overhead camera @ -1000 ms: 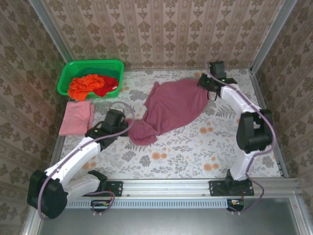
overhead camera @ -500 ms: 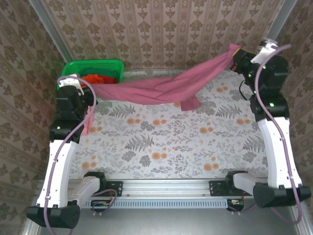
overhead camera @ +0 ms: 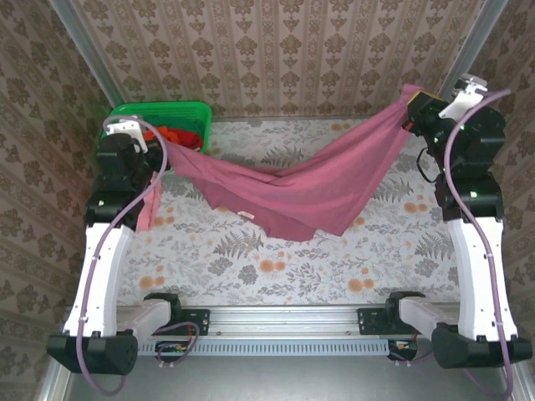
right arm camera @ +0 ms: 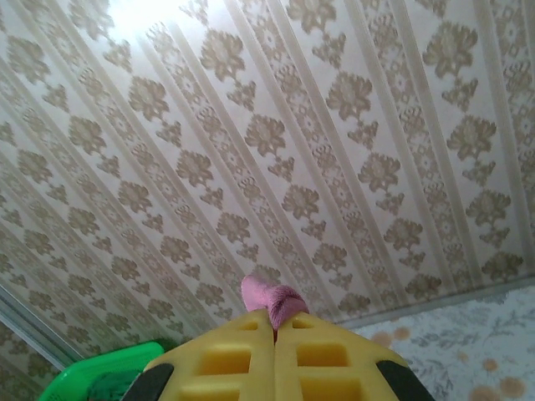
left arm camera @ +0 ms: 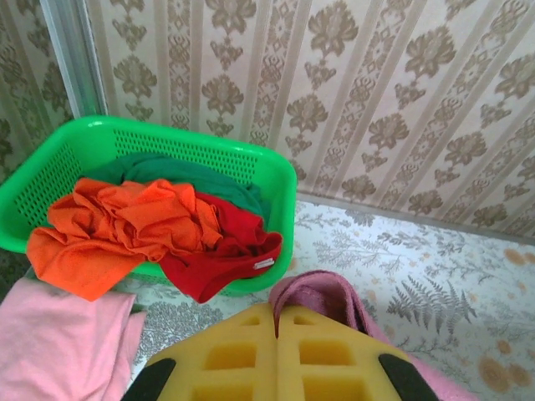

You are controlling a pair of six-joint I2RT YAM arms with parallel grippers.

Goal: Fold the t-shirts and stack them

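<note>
Maroon t-shirt [overhead camera: 292, 188]: hangs stretched between the tools, sagging midway. Left tool [left arm camera: 277, 322] clamped on one end, right tool [right arm camera: 274, 324] clamped on the other. Orange t-shirt [left arm camera: 125, 225] in green basket [left arm camera: 276, 171] ahead of left tool.

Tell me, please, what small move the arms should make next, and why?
Probably lower both arms together to spread the maroon t-shirt flat on the table: the left fingers and right fingers pinch its opposite ends, and it hangs sagging between them.
</note>
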